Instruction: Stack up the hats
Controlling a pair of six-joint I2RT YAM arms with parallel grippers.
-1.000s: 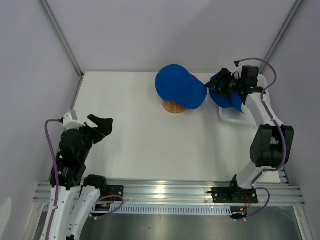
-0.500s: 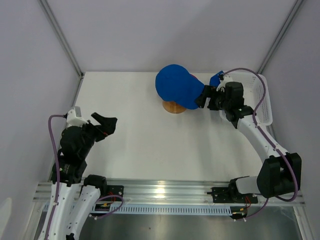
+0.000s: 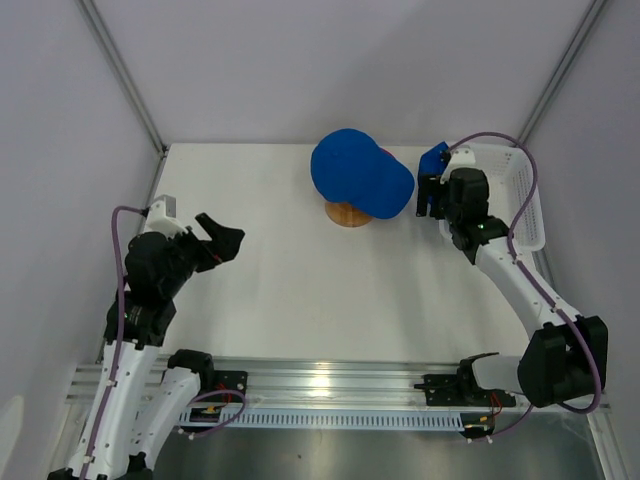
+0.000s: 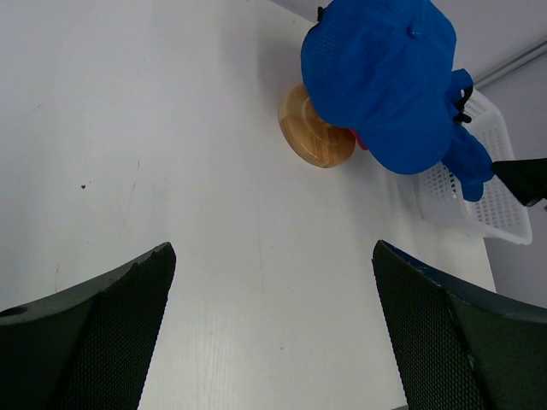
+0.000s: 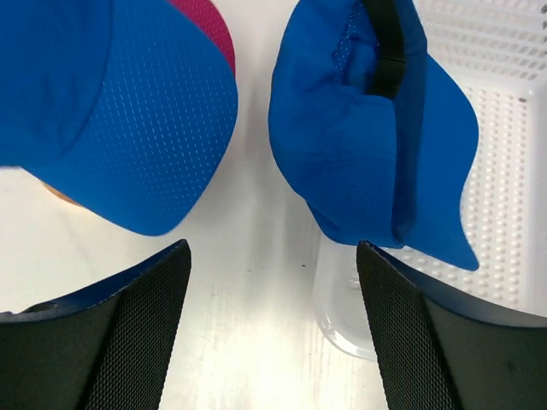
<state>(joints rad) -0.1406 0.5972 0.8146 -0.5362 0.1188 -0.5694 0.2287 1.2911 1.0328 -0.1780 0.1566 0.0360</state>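
Observation:
A royal blue cap [image 3: 358,177] sits on the wooden stand [image 3: 348,214], brim toward the right. A magenta-pink cap [image 5: 208,27] lies under it, only its edge showing. A second blue cap [image 3: 432,161] lies crumpled over the left edge of the white mesh basket [image 3: 520,205]; it also shows in the right wrist view [image 5: 342,154]. My right gripper [image 5: 272,252] is open and empty just short of the gap between the two blue caps, touching neither. My left gripper [image 4: 273,252] is open and empty over bare table, far left of the stand [image 4: 312,137].
The basket [image 5: 504,128] stands at the table's right edge, its rounded corner close to my right fingers. The white table [image 3: 290,270] stretches between the arms. Grey walls close the back and sides.
My right arm has turned at the wrist and shifted slightly toward the near side, and its gripper now faces the gap between the blue caps. The second blue cap shows smaller. My left gripper moved slightly right.

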